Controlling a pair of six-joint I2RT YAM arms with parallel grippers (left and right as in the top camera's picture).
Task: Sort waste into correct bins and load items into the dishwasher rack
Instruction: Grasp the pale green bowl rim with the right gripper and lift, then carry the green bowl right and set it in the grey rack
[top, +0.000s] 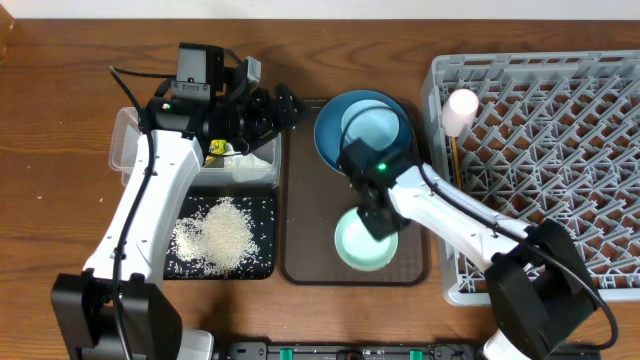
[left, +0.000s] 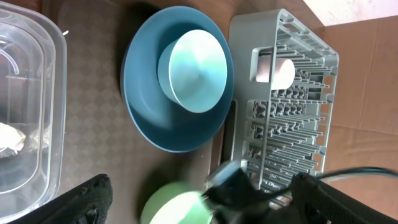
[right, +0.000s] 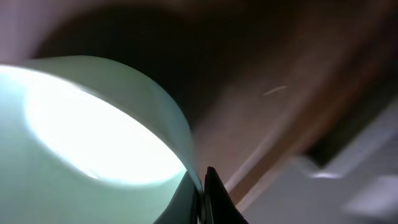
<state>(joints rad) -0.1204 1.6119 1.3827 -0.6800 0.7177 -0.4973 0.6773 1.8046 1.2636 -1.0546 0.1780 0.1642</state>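
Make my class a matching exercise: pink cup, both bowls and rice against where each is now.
Things:
1 pink cup
2 light-blue bowl
3 rice grains
4 mint-green bowl

Places:
A on the black tray
B in the grey rack
C on the dark-blue plate
D pinched at the rim by the right fingers

Pairs: 1-B, 2-C, 3-A, 4-D.
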